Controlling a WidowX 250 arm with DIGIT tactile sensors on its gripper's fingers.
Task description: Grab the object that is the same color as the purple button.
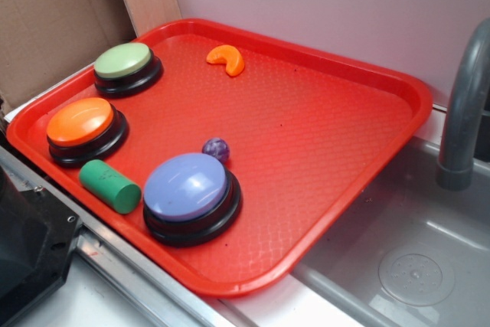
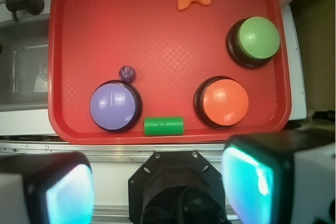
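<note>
- A big red plastic tray (image 1: 344, 120) with a bumpy floor lies flat beside a grey metal sink (image 1: 413, 266). The sink is on the right in the outside view, and a grey tap pipe (image 1: 463, 105) stands up at its far side.
- The robot's gripper (image 2: 157, 187) shows only in the wrist view, at the near edge of the picture. Its two wide fingers (image 2: 47, 190) are spread far apart with nothing between them. It is up above the near rim of the tray and touches nothing.
- The large round light-purple button on a black base (image 1: 187, 188) sits near the front of the tray. It is about the same size as the other two buttons.
- The round orange button on a black base (image 1: 80, 124) sits to the left of it, by the tray's left rim.
- The round green button on a black base (image 1: 122, 63) sits farther back, near the far left corner.
- The short green cylinder (image 1: 111, 185) lies on its side, between the orange button and the purple one, close to both.
- The small orange curved wedge (image 1: 227, 59) lies alone near the far rim.
- The tiny shiny dark-purple ball (image 1: 216, 148) rests on the tray floor just behind the purple button, right by its black base. It is well apart from the gripper.
</note>
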